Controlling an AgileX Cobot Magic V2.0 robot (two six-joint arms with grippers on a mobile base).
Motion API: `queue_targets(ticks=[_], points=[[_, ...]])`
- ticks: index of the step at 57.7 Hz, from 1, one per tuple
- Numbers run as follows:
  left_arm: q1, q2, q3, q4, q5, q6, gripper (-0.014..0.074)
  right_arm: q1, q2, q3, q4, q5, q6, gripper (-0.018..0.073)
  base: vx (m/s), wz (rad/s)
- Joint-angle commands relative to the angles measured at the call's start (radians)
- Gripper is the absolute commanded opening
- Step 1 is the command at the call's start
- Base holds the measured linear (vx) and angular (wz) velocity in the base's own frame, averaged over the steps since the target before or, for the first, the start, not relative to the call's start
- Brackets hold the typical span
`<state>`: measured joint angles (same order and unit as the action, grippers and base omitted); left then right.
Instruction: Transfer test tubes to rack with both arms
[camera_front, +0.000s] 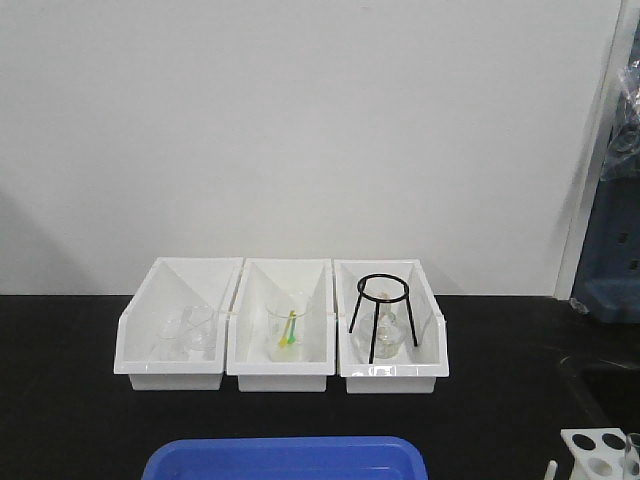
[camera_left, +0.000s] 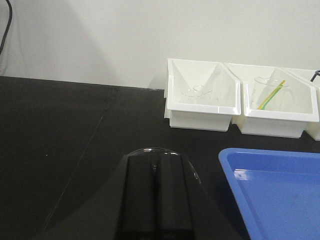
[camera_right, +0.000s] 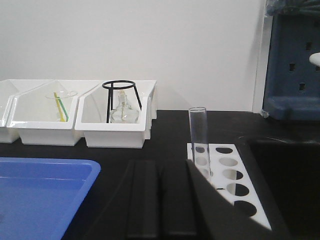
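Black bench w/ three white sloped bins (camera_front: 280, 340) along the wall: left one holds clear glassware, middle a beaker (camera_front: 287, 325) w/ yellow-green sticks, right a black wire tripod (camera_front: 384, 315) over a small glass flask. Blue tray (camera_front: 285, 458) sits in front, near edge. Rack (camera_right: 227, 177) is at far right of bench, beside the dark recessed sink; one test tube (camera_right: 198, 132) stands upright in a hole nearer the middle, other holes look vacant. Left gripper (camera_left: 156, 172) hangs left of tray, a clear round item on the bench behind it, fingers pressed together, nothing between. Right gripper (camera_right: 159, 175) sits low btw tray & rack, fingers likewise together, not touching the tube.
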<state>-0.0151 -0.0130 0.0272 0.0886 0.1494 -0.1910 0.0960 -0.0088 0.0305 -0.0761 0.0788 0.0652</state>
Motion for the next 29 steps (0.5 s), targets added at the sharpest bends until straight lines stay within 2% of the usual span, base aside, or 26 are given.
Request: queue_targets(ticks=[1,29], points=[[-0.001,-0.002,-0.025,-0.006,-0.080,0.002,-0.0006,-0.007,-0.013,0.014,-0.001,-0.079,-0.005,-0.0008,0.00,0.00],[-0.001,-0.002,-0.025,-0.006,-0.080,0.002,-0.0006,-0.007,-0.013,0.014,-0.001,-0.079,-0.005,-0.0008,0.00,0.00]])
